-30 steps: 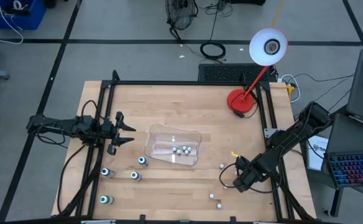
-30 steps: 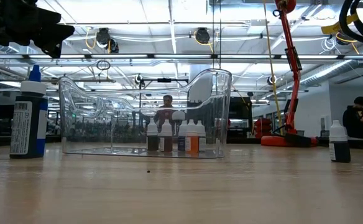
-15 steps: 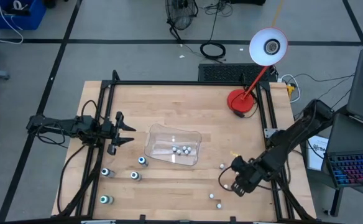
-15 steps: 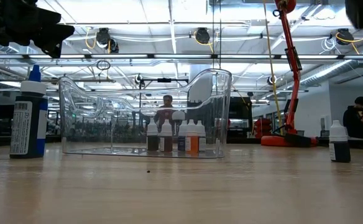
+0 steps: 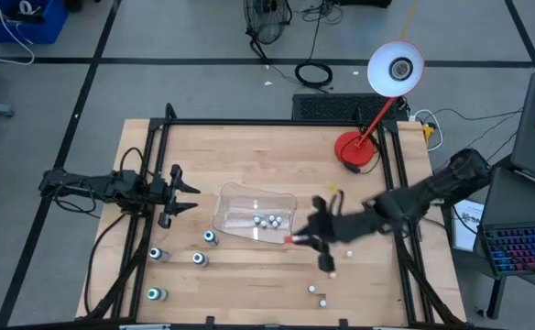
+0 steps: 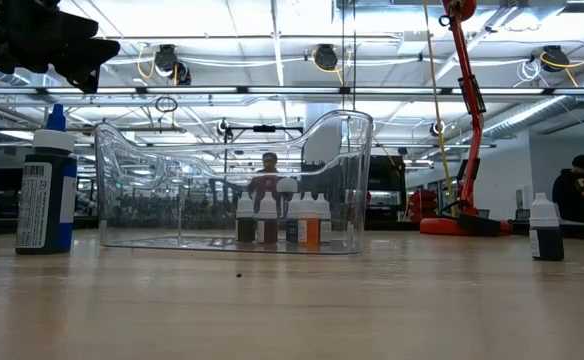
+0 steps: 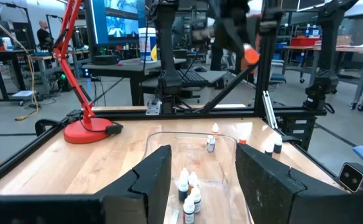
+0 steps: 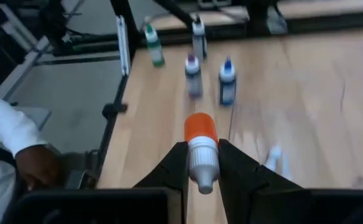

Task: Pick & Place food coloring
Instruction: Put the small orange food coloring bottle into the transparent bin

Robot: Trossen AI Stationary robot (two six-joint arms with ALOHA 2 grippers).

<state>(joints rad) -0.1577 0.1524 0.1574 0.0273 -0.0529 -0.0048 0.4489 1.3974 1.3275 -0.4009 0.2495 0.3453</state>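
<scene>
A small orange food coloring bottle with a white cap [image 8: 201,129] is lifted in my right gripper [image 5: 297,238], which is shut on it by the near right corner of the clear tray [image 5: 240,197]. Several tiny bottles [image 5: 266,221] stand on the tray's floor. More bottles stand on the table left of the tray [image 5: 199,259] and near the front right [image 5: 311,290]. My left gripper [image 7: 206,180] waits open left of the tray, with nothing between its fingers. My right gripper pinches the bottle's white cap just behind the orange body [image 8: 201,163] between its two fingers. The bottle lies along the fingers, with the orange body sticking out past their tips. The fingers slant down from the table's right side. The bottle hangs clear of the table.
A red desk lamp [image 5: 354,149] stands at the far right of the table. A black frame [image 5: 162,137] runs along the table's edges. A tall blue-topped bottle [image 6: 47,180] stands near the front left. A person's hand [image 8: 35,163] shows beyond the table's front edge.
My right gripper has risen from the table's near right part and swung toward the table's left, up to the tray's near right corner, rolling as it went. The white-capped orange bottle has come up with it, clear of the table.
</scene>
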